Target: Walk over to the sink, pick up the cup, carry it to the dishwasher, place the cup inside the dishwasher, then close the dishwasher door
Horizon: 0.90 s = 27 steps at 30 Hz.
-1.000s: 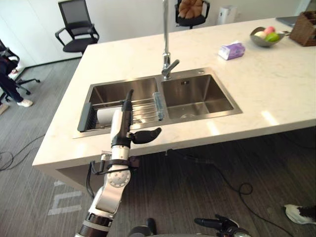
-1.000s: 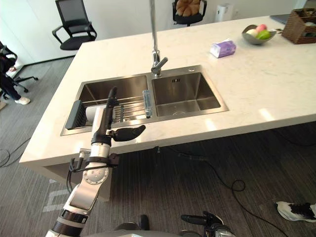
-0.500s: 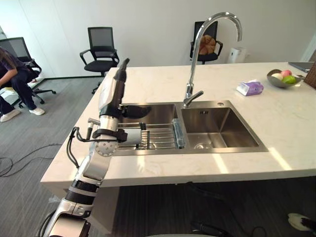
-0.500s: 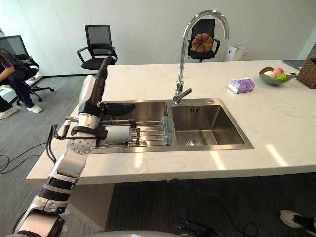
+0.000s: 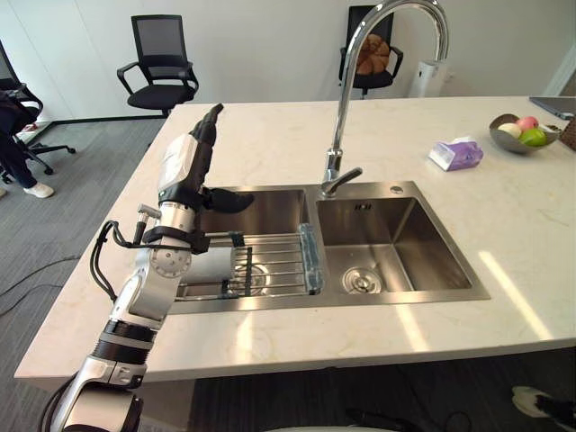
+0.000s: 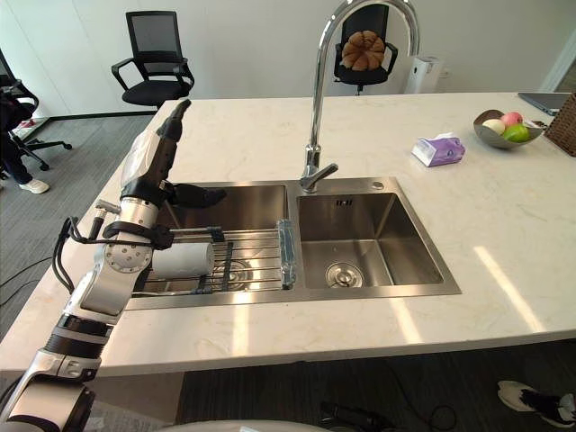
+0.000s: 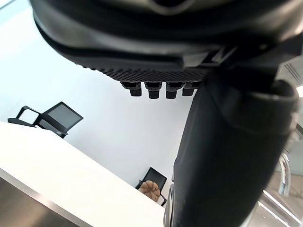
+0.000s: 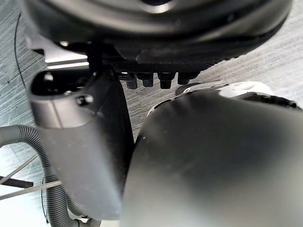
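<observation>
One second on, our left robot hand (image 5: pixel 187 166) has risen from the table (image 5: pixel 270 135) front edge to hover over the sink (image 5: pixel 396 187), above its left basin, fingers straight, thumb spread, empty; the cup (image 6: pixel 183 259) lies sideways on that basin's rack (image 5: pixel 279 265), reachable next.

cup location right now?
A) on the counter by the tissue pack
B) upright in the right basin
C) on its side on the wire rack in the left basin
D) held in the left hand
C: the cup lies on its side on the wire rack in the left basin, while the left hand is raised, open and apart from it.
</observation>
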Tool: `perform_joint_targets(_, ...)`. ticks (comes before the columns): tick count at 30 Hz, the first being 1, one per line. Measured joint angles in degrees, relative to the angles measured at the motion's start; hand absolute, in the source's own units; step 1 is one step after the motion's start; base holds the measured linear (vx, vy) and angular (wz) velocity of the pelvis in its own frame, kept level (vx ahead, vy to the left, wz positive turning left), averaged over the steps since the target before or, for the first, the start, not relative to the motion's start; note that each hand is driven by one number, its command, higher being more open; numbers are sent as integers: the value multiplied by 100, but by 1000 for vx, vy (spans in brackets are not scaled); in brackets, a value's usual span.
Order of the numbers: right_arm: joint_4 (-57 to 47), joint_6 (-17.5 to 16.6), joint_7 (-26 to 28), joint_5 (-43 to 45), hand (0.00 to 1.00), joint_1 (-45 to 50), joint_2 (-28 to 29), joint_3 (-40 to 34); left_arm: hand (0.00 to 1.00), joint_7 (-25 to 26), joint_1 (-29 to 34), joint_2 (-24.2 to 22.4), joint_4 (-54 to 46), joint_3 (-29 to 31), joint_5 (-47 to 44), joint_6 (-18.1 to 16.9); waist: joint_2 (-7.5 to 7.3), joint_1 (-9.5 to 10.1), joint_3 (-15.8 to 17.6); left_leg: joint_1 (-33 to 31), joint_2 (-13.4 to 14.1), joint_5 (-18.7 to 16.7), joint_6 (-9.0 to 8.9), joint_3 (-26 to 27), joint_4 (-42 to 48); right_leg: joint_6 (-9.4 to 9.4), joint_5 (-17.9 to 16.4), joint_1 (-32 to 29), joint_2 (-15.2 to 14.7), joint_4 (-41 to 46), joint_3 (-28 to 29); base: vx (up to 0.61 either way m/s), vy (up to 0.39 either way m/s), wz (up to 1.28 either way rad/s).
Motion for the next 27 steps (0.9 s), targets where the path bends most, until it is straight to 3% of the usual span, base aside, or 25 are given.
perform_joint_targets(6,171,-71,216,-233,100,-14,0,-222,100,-827,168,516,51,-1,537,-388,42,24,-6,-97,-150,31,49,38,-17,145,538,251,-71,-816,82,-54,78,-4)
perform_joint_targets(13,280,-123,242,-348,100,-59,-13,-269,100,-1465,266,773,104,-78,1210,-629,62,39,7,-135,-210,126,198,0,-203,143,945,342,-86,-1238,28,-120,18,4)
perform_joint_targets(17,263,-125,259,-348,100,-58,-16,-275,100,-1840,340,773,128,-106,1400,-605,72,19,23,-66,-208,239,143,19,-375,115,1011,342,-82,-1278,37,-141,-34,-2)
perform_joint_targets(27,247,-108,259,-347,100,-65,-13,-257,100,-2063,465,715,417,-500,1767,-605,71,-30,47,61,-144,388,61,6,-576,88,1030,379,-10,-1278,10,-32,-14,0)
